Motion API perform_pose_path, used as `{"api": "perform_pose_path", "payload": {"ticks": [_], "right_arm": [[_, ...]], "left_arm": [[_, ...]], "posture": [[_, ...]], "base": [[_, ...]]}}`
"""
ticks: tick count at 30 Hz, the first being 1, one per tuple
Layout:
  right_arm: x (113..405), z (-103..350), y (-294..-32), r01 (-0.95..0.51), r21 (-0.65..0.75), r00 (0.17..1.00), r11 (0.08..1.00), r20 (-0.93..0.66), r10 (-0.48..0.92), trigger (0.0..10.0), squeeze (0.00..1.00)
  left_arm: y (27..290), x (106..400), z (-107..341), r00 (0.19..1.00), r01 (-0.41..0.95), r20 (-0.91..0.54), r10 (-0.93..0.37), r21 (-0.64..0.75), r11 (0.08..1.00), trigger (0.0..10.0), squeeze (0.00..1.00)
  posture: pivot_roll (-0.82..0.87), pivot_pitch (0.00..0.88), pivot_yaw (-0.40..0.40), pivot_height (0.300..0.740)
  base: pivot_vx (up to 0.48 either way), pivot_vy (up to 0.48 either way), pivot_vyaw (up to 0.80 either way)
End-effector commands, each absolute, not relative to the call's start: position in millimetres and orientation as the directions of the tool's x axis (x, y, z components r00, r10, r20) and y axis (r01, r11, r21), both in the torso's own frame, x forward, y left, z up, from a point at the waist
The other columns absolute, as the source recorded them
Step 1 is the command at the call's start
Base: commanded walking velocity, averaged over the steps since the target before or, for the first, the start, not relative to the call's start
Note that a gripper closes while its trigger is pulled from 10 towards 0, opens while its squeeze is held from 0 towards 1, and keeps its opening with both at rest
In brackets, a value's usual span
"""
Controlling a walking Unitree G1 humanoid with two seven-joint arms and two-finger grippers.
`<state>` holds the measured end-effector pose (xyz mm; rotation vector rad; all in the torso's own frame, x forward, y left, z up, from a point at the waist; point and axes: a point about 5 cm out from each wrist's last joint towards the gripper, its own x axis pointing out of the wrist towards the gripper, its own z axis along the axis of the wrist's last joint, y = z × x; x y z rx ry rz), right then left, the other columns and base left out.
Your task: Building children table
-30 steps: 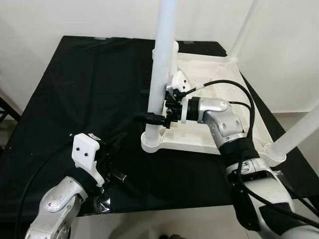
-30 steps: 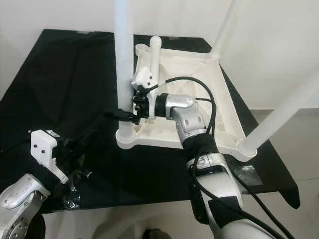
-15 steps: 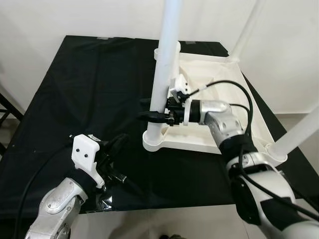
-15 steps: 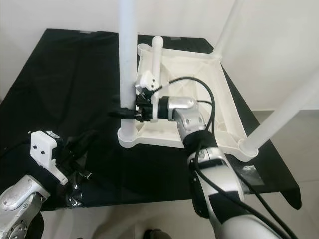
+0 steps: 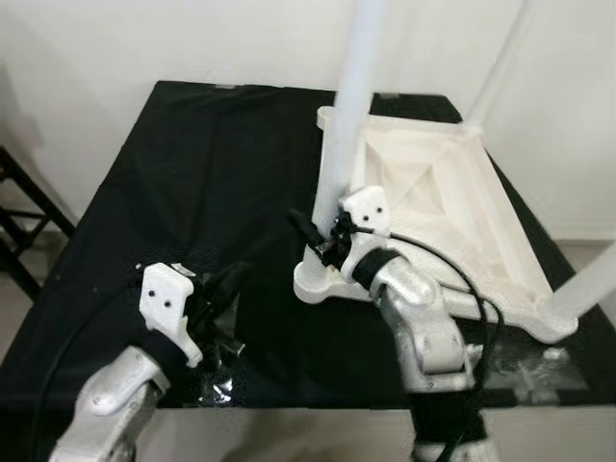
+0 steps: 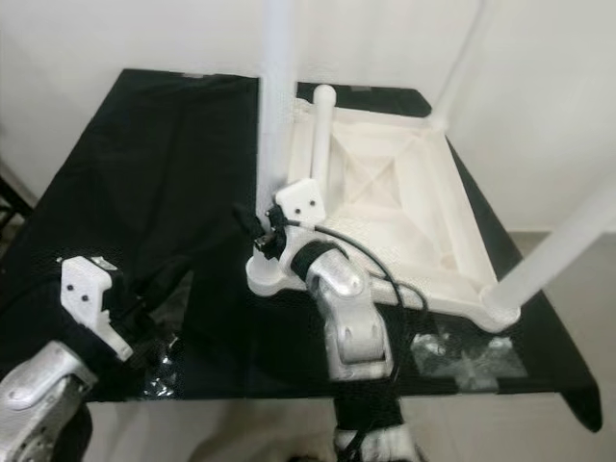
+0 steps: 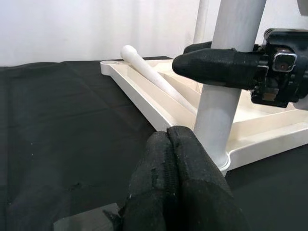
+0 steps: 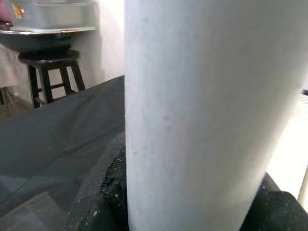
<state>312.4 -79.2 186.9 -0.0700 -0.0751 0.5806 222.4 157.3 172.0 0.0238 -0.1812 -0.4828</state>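
Note:
A white children's table (image 5: 438, 183) lies upside down on a black cloth (image 5: 192, 173). Three legs stand up from its corners. My right gripper (image 5: 322, 234) is shut on the near-left leg (image 5: 348, 106), just above its socket; its black fingers (image 8: 96, 192) flank the leg in the right wrist view. A loose leg (image 6: 322, 130) lies tilted at the far-left corner. My left gripper (image 7: 168, 154) hovers low over the cloth, left of that leg, pads pressed together on nothing.
Upright legs rise at the far right (image 5: 500, 58) and the near right (image 5: 587, 279). Clear plastic bags lie near the cloth's front edge (image 5: 217, 385) (image 5: 539, 366). A dark stool (image 8: 48, 72) stands beyond the table, and a black rack (image 5: 19, 221) at far left.
The whole view has shifted. My right arm has swung round to the table's near side, and its gripper stays on the leg, lower down. The left arm has hardly moved.

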Motion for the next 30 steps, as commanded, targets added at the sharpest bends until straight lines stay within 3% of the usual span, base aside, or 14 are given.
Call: {"api": "perform_pose_path", "payload": {"ticks": [1, 5, 6, 7, 8, 12, 13, 14, 15, 16, 19, 30], "right_arm": [[315, 154, -94, -0.499, -0.141, 0.865, 0.855, -0.130, 0.484, 0.0, 0.00], [314, 157, -92, -0.506, -0.143, 0.861, 0.851, -0.138, 0.489, 0.0, 0.00], [316, 159, -91, -0.526, -0.131, 0.849, 0.840, -0.143, 0.509, 10.0, 0.00], [316, 159, -91, -0.526, -0.131, 0.849, 0.840, -0.143, 0.509, 10.0, 0.00], [316, 166, -88, -0.562, -0.109, 0.825, 0.820, -0.146, 0.546, 10.0, 1.00], [324, 190, -83, -0.683, -0.096, 0.730, 0.724, -0.097, 0.676, 10.0, 1.00], [327, 206, -81, -0.772, -0.107, 0.634, 0.627, -0.054, 0.772, 10.0, 0.98], [327, 206, -81, -0.772, -0.107, 0.634, 0.627, -0.054, 0.772, 10.0, 0.98], [328, 217, -82, -0.821, -0.121, 0.564, 0.558, -0.027, 0.825, 10.0, 0.98], [330, 229, -88, -0.889, -0.241, 0.409, 0.389, -0.039, 0.912, 10.0, 0.00], [339, 237, -99, -0.934, -0.283, 0.258, 0.218, -0.112, 0.960, 10.0, 0.00], [365, 259, -104, -0.961, -0.244, 0.174, 0.131, -0.163, 0.971, 10.0, 0.00]], "left_arm": [[157, 223, 168, 0.865, 0.476, 0.147, -0.480, 0.066, 0.877, 10.0, 0.00], [157, 223, 169, 0.867, 0.470, 0.149, -0.475, 0.068, 0.880, 10.0, 0.00], [157, 223, 169, 0.869, 0.466, 0.152, -0.471, 0.069, 0.882, 10.0, 0.00], [157, 223, 169, 0.869, 0.466, 0.152, -0.471, 0.069, 0.882, 10.0, 0.00], [157, 223, 170, 0.870, 0.465, 0.154, -0.469, 0.068, 0.883, 10.0, 0.00], [157, 224, 170, 0.868, 0.467, 0.153, -0.472, 0.067, 0.881, 10.0, 0.00], [157, 224, 170, 0.867, 0.470, 0.152, -0.474, 0.067, 0.880, 10.0, 0.00], [157, 224, 170, 0.867, 0.470, 0.152, -0.474, 0.067, 0.880, 10.0, 0.00], [157, 224, 170, 0.867, 0.471, 0.152, -0.475, 0.067, 0.880, 10.0, 0.00], [157, 225, 170, 0.866, 0.471, 0.152, -0.476, 0.066, 0.879, 10.0, 0.00], [157, 225, 171, 0.867, 0.469, 0.154, -0.474, 0.066, 0.881, 10.0, 0.00], [157, 222, 173, 0.867, 0.469, 0.152, -0.474, 0.068, 0.881, 10.0, 0.00]], "posture": [[0.05, 0.116, -0.112, 0.740], [0.05, 0.117, -0.113, 0.740], [0.05, 0.118, -0.112, 0.740], [0.05, 0.118, -0.112, 0.740], [0.05, 0.118, -0.112, 0.740], [0.06, 0.119, -0.096, 0.740], [0.06, 0.120, -0.096, 0.740], [0.06, 0.120, -0.096, 0.740], [0.06, 0.120, -0.096, 0.740], [0.06, 0.121, -0.094, 0.740], [0.07, 0.126, -0.098, 0.740], [0.10, 0.161, -0.100, 0.740]], "base": [[0.000, 0.000, 0.00], [0.000, 0.000, 0.00], [0.000, 0.000, 0.00], [0.000, 0.000, 0.00], [0.000, 0.000, 0.00], [0.000, 0.000, 0.00], [0.000, 0.000, 0.00], [0.000, 0.000, 0.00], [0.000, 0.000, 0.00], [0.000, 0.000, 0.00], [0.000, 0.000, 0.00], [0.000, 0.000, 0.00]]}}
